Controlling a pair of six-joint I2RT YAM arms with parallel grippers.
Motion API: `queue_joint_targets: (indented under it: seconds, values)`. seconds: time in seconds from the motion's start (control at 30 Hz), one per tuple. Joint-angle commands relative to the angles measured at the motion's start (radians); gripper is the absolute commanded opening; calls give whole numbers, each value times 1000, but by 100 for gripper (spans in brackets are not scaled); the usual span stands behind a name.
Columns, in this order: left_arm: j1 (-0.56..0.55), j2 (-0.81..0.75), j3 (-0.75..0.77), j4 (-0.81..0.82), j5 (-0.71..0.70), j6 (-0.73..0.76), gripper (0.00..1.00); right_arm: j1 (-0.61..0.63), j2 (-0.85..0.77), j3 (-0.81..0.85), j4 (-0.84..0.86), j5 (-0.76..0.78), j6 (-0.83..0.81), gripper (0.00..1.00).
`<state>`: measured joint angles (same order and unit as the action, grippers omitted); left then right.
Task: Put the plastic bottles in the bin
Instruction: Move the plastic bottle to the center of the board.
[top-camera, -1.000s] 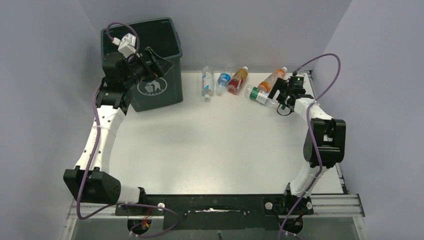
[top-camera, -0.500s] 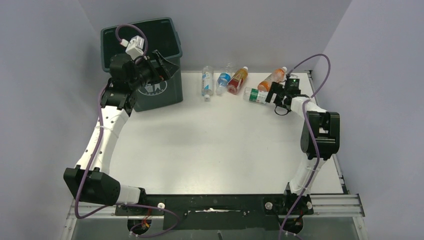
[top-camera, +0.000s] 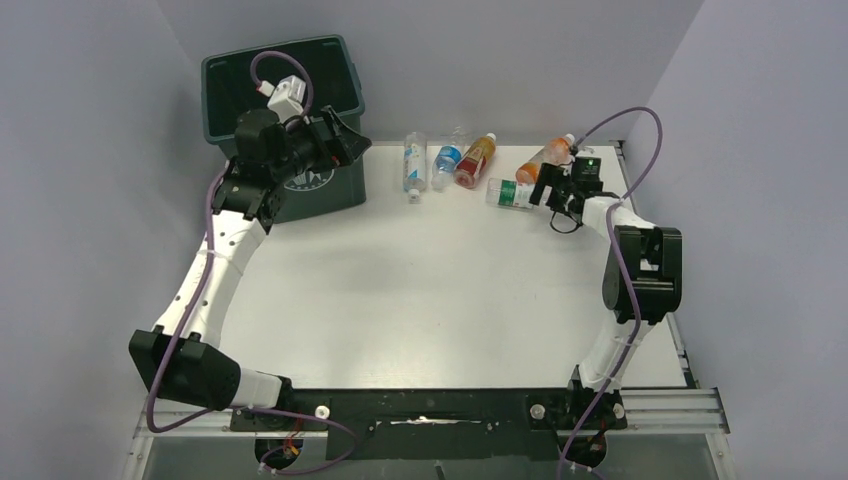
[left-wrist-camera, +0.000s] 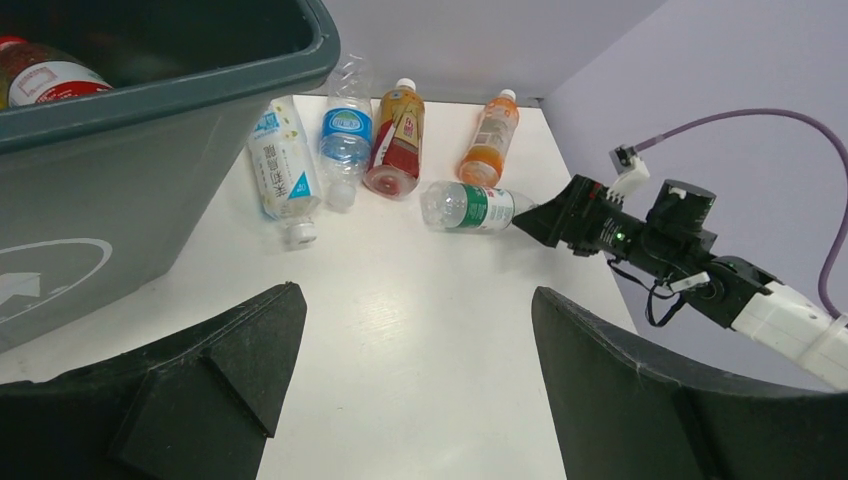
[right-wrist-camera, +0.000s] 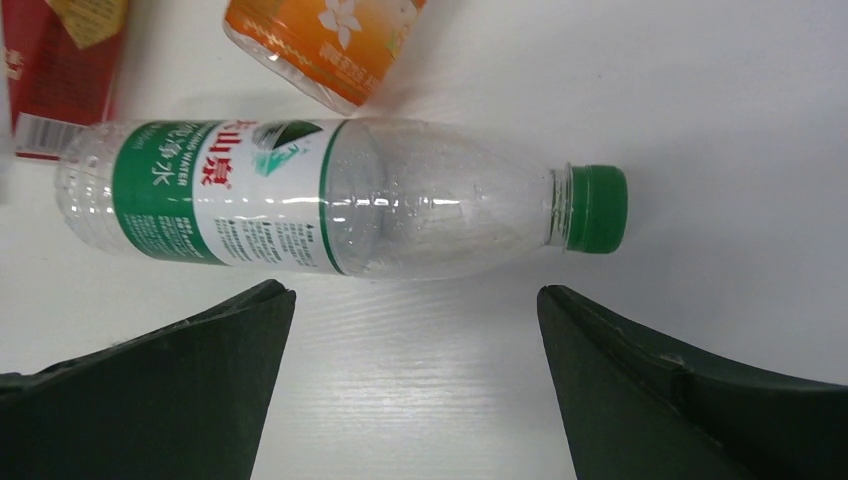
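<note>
Your table (top-camera: 420, 290) holds the whole job along its far edge. The bin (top-camera: 285, 47) stands in the far left corner, and the left wrist view shows at least one red-and-white-labelled bottle (left-wrist-camera: 40, 75) lying inside it; how many more are in there you cannot tell. Your left gripper (left-wrist-camera: 415, 295) hangs by the bin's right wall, spread wide and carrying nothing. Your right gripper (right-wrist-camera: 415, 295) is down near the far right corner, also spread and empty, with the green-label bottle (right-wrist-camera: 300, 195) lying crosswise just ahead of its tips, not yet between them. Five bottles are left on the table: that one, the orange bottle (top-camera: 545, 158) just behind it, then the red-label bottle (top-camera: 476, 160), the blue-label bottle (top-camera: 447, 160) and the white-label bottle (top-camera: 412, 165) in a row near the middle of the far edge. So reckon the task partly done.
</note>
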<state>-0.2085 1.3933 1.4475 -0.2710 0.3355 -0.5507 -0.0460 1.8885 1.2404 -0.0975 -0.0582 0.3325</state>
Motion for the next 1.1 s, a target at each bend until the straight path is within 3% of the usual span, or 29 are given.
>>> queue_joint_targets:
  seconds: [0.0,0.47,0.63,0.8,1.07]
  values:
    - [-30,9,21,-1,-22,32,84,-2,-82,79,76,-25,11,98]
    - [-276,84,-134,-11,-128,57,85,25,142,356,1,-1,-4,98]
    - [-310,128,-162,6,-154,55,85,39,214,400,-12,-17,-18,98]
    - [-315,161,-148,10,-160,62,85,64,188,323,2,-8,-43,99]
    - [-325,197,-136,30,-146,55,85,117,-32,-32,89,-1,-59,100]
